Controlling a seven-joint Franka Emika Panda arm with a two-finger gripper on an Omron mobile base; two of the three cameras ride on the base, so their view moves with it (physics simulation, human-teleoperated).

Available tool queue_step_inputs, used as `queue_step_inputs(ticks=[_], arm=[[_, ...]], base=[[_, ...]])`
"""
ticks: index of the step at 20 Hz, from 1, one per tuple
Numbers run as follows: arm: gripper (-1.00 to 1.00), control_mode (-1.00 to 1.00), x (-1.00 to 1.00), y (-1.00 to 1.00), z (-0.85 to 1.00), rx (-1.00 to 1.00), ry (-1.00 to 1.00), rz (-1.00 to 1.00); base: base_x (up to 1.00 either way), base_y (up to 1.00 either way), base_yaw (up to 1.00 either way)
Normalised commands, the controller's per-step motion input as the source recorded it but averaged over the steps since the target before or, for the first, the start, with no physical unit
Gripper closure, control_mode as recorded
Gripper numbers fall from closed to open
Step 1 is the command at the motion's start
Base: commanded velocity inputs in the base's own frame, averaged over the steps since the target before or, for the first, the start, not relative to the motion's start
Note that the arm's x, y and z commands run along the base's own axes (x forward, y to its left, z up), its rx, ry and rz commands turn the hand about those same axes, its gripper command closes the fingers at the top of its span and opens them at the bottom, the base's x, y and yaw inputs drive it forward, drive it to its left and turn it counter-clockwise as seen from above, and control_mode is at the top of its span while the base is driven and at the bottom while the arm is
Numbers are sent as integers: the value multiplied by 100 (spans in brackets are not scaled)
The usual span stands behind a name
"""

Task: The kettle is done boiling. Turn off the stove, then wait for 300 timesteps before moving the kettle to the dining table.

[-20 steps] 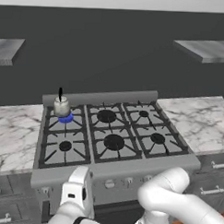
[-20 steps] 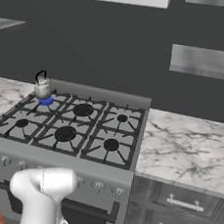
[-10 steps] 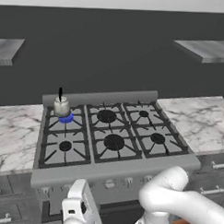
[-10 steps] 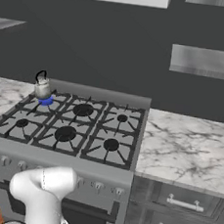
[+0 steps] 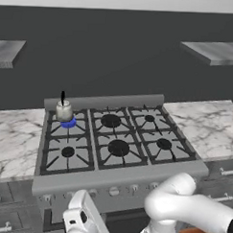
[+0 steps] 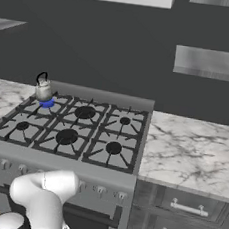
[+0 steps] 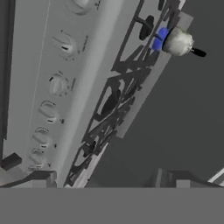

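Dark-walled kitchen with marble counters: the kettle (image 5: 64, 111) sits on the stove (image 5: 117, 173)'s rear-left burner over a blue flame (image 5: 68, 123). The gripper (image 5: 83, 222) hangs low before the knob row (image 7: 51, 85), jaws apart. To switch off cleanly, align squarely with the lit burner's knob before closing.

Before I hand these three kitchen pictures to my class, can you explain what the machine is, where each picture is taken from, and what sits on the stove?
The machine is a white robot arm on a driving base. Two pictures come from cameras on that base, looking forward over the stove from left and right. The third comes from a camera on the arm's hand, tilted, looking along the stove's front knobs. A small silver kettle stands on the back left burner, over a blue flame. Marble counters flank the stove. The gripper is open and holds nothing.
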Motion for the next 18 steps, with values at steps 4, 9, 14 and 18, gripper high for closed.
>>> queue_step_inputs(ticks=[4, 9, 14, 18], arm=[[-100, -100, 18, 8, -17, -18, 5, 0], [-100, -100, 15, 15, -15, -24, 5, 0], [-100, -100, 8, 16, -15, -28, 6, 0], [-100, -100, 4, 8, -16, -29, 4, 0]], base=[[0, 0, 0], [0, 0, 0], [0, 0, 0], [0, 0, 0]])
